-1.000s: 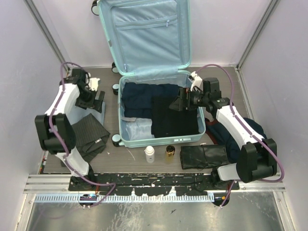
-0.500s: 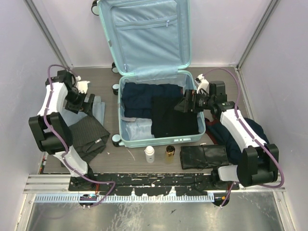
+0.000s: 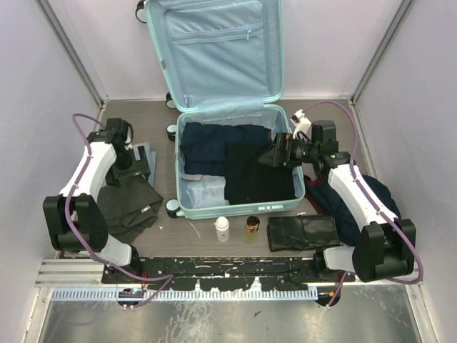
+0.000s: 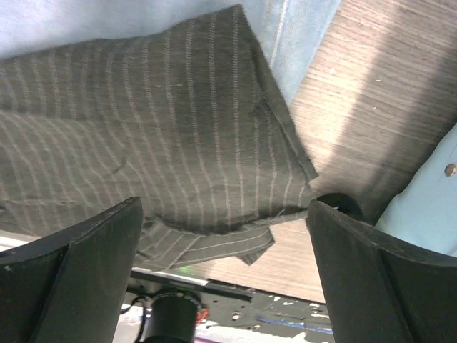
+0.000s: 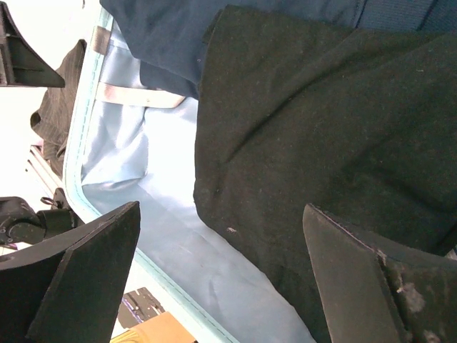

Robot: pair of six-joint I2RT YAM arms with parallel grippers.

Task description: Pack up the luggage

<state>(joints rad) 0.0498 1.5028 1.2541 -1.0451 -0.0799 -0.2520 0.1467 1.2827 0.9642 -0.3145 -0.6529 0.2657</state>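
The pale mint luggage lies open mid-table, its lid upright against the back wall. Inside lie a navy garment and a black folded garment, which also shows in the right wrist view. My right gripper is open and empty just above the black garment at the case's right wall. My left gripper is open and empty above a grey pinstriped garment, seen close in the left wrist view, left of the case. A light blue folded cloth lies beside it.
A white bottle and an amber bottle stand in front of the case. A black folded item and a navy garment pile lie at the right. White walls close in the table on three sides.
My left arm swung out to the left and came back, now over the pinstriped garment. My right gripper pulled back slightly toward the case's right wall.
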